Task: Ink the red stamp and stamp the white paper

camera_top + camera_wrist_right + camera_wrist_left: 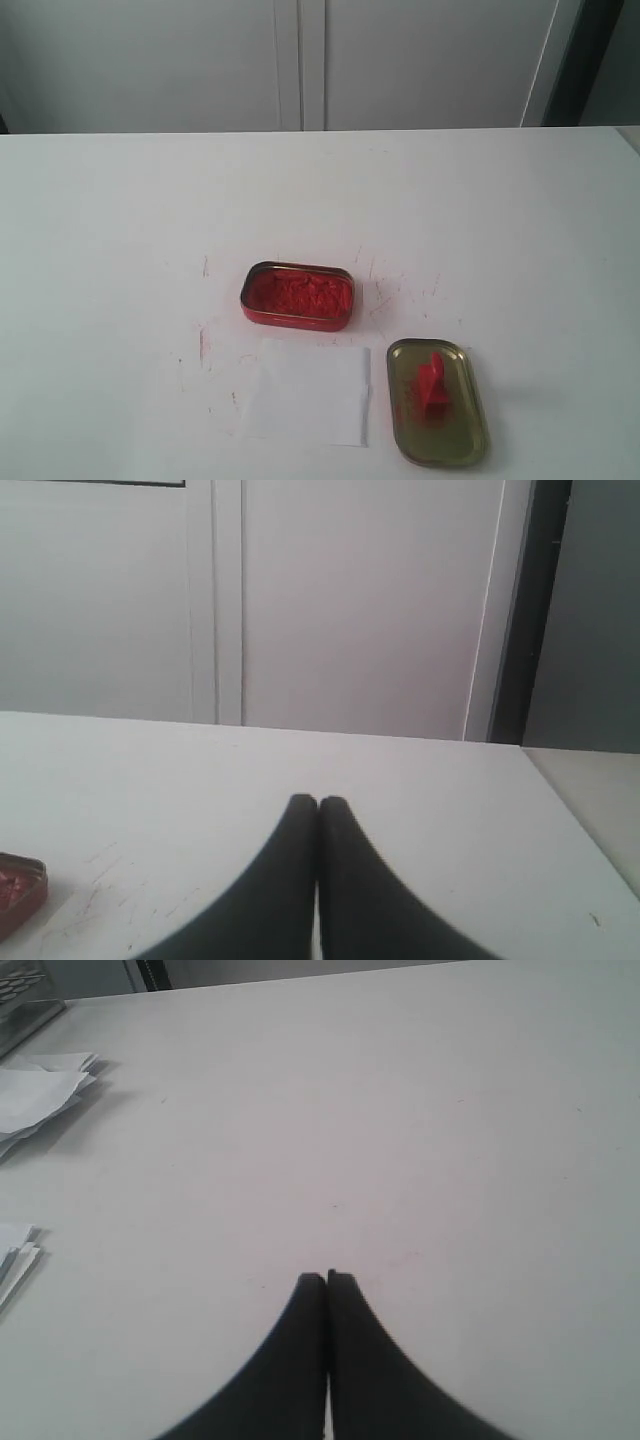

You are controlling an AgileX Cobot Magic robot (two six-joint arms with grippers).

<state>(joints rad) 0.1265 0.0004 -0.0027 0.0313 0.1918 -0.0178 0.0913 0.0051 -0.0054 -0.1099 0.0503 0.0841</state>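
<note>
Exterior view: red stamp [432, 383], seemingly toppled, in gold lid [458, 440].

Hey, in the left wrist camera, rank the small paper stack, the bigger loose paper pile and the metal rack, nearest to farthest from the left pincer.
From the shut left pincer:
1. small paper stack, off to one side on the table, nearest.
2. loose paper pile, same side, farther along.
3. metal rack, beyond the pile, farthest.

Nothing here reads as text: no words or numbers on the red tin [297, 295], the gold lid [455, 440] or the white paper [305, 395].
</note>
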